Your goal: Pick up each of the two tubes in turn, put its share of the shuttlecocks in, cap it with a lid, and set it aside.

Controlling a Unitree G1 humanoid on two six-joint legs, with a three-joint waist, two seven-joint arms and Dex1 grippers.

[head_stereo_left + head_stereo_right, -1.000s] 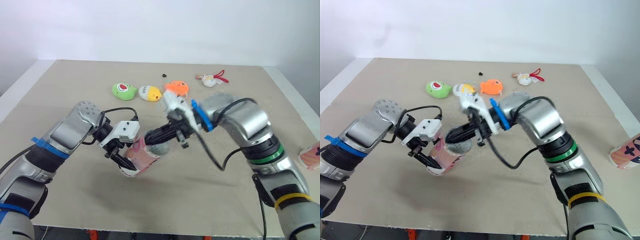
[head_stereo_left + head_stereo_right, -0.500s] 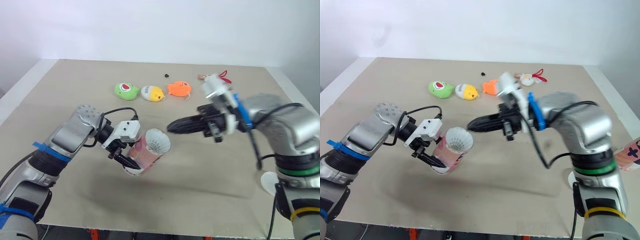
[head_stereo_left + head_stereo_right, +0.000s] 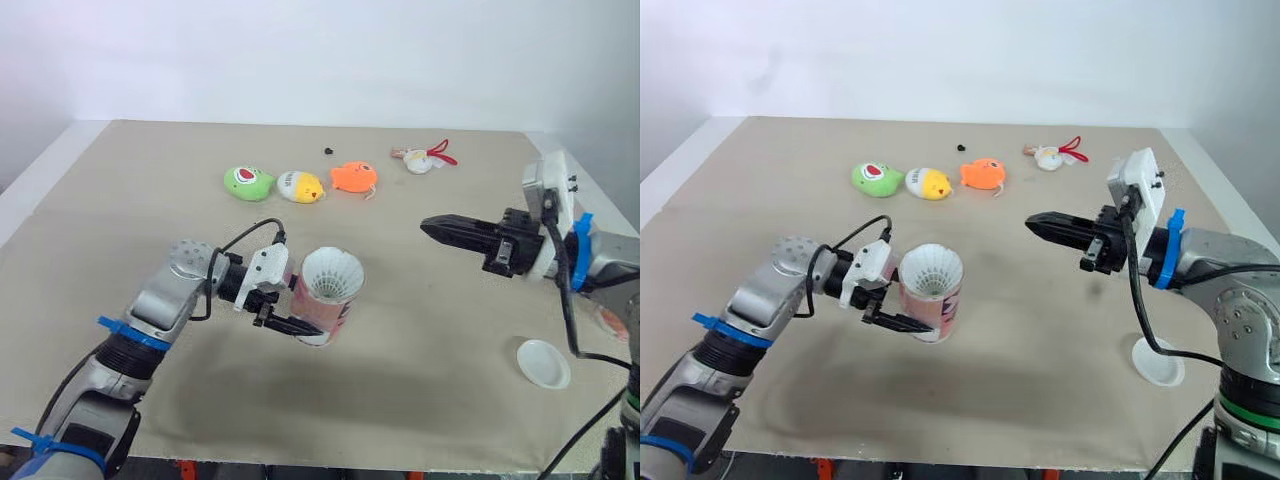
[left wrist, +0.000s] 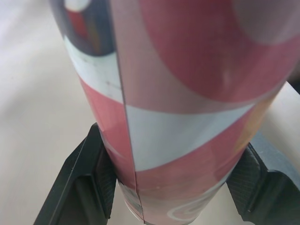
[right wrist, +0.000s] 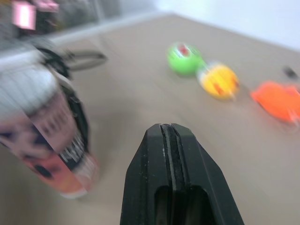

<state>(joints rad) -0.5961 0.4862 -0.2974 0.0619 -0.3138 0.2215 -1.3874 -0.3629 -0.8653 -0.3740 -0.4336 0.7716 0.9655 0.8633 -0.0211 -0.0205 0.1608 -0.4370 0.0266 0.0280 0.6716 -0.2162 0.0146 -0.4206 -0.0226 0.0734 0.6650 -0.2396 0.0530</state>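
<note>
On the big tan table [image 3: 150,160], near the middle, a pink and white tube [image 3: 322,315] is held almost straight up. It is squeezed low down between the two black fingers of the left gripper [image 3: 305,323], one finger on each side. Whether its bottom touches the table cannot be told. A white shuttlecock [image 3: 332,272] is seen in its open top. Well apart, the right gripper [image 3: 432,227] is held in the air, pointed left, past the back side of the tube, its fingers pressed together with nothing between them. A white lid [image 3: 543,362] is laid flat near the right edge. Far back, a green toy [image 3: 246,182], a yellow toy [image 3: 300,186] and an orange toy [image 3: 353,177] are lined up.
</note>
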